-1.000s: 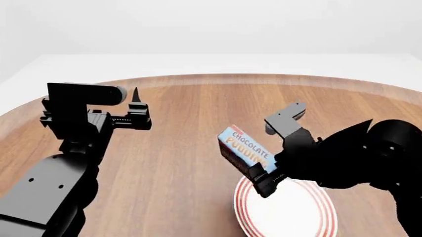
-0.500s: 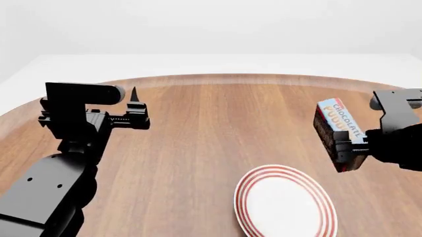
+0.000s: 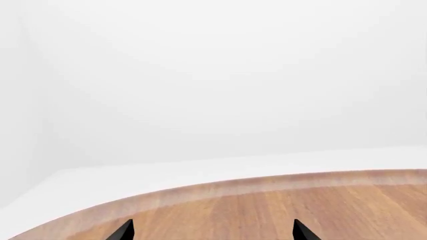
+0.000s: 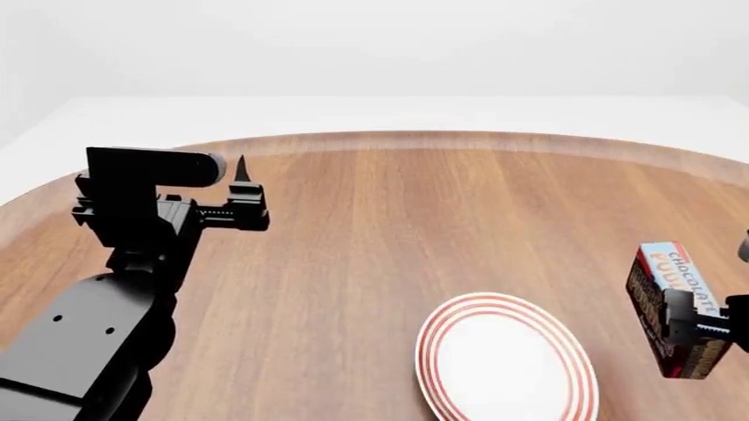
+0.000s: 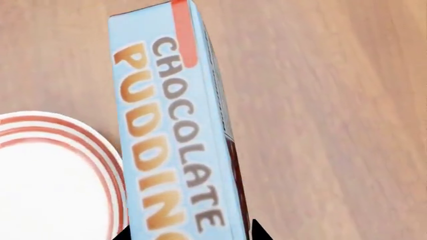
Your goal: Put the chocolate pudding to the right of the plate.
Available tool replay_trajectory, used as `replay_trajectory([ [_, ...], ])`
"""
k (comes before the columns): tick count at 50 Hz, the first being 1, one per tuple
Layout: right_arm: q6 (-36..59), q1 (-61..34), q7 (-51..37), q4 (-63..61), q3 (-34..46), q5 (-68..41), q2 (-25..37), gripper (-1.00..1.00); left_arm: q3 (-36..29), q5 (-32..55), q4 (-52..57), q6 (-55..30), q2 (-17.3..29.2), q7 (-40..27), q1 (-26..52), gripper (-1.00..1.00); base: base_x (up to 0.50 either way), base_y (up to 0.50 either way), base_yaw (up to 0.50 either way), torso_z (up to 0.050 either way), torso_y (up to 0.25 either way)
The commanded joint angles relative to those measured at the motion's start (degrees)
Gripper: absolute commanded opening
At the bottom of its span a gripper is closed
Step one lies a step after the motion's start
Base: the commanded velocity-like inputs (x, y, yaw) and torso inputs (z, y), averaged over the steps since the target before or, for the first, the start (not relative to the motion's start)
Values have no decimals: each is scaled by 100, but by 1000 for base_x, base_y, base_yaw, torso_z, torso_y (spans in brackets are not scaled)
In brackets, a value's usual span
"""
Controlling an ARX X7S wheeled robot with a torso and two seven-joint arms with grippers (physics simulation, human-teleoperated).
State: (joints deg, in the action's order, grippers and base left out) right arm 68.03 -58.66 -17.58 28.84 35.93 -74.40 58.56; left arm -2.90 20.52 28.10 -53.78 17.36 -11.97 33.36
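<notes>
Change: since the earlier frames the chocolate pudding (image 4: 676,298) has been carried from above the plate (image 4: 506,361), across the desk (image 4: 398,219), to the plate's right side and lower; the left arm has stayed where it was.
Right hand (image 4: 693,331): closed on the chocolate pudding, with black fingers (image 4: 680,326) seen against the carton's lower part at the right edge of the head view; most of the arm is cut off by the frame.
Chocolate pudding: held tilted, its blue lettered face turned up and its dark brown face toward the plate; whether it touches the desk cannot be told. In the right wrist view the carton (image 5: 175,125) is seen just beside the plate's red-ringed rim (image 5: 110,165).
Plate: flat on the desk, near the front edge of the head view.
Left hand (image 4: 242,195): held above the desk's left part, well apart from the plate, its two fingertips (image 3: 123,231) spread wide with nothing between them.
</notes>
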Motion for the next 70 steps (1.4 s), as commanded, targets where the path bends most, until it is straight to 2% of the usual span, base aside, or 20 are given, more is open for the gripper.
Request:
replay_trajectory([
  [1,-252,59,392,622,249,453,-226,-100,-8,18,1,6,19,-21,-11,100,0,0,0,0,0],
  [22,-924,6,1160,1855,586,1025,-849,-100,-79,49,9,-31,36,-63,57,100,0,0,0,0,0],
  [31,-1069,-31,1149,1981,561,1074,-924,-100,-65,68,24,-30,58,-83,31,100,0,0,0,0,0],
  [32,-1072,-32,1137,1925,547,1062,-900,100,-75,64,12,-15,57,-81,27,100,0,0,0,0,0],
  [47,-1089,-107,935,1354,478,1033,-734,100,-109,82,7,3,67,-107,27,100,0,0,0,0,0],
  [56,-402,-906,-147,-775,-444,-29,65,100,-154,94,0,-2,72,-113,62,100,0,0,0,0,0],
  [61,-127,-1193,-377,-1524,-711,-529,154,100,-163,102,-23,31,69,-111,57,100,0,0,0,0,0],
  [65,-287,-887,-522,-2494,-860,-933,42,100,-169,128,5,-27,62,-126,115,100,0,0,0,0,0],
  [67,-805,-471,-540,-3257,-1069,-1016,-17,100,-182,135,12,-56,58,-135,163,100,0,0,0,0,0],
  [70,-1400,155,-1025,-4333,-978,-479,-204,100,-195,159,45,-100,39,-148,234,100,0,0,0,0,0],
])
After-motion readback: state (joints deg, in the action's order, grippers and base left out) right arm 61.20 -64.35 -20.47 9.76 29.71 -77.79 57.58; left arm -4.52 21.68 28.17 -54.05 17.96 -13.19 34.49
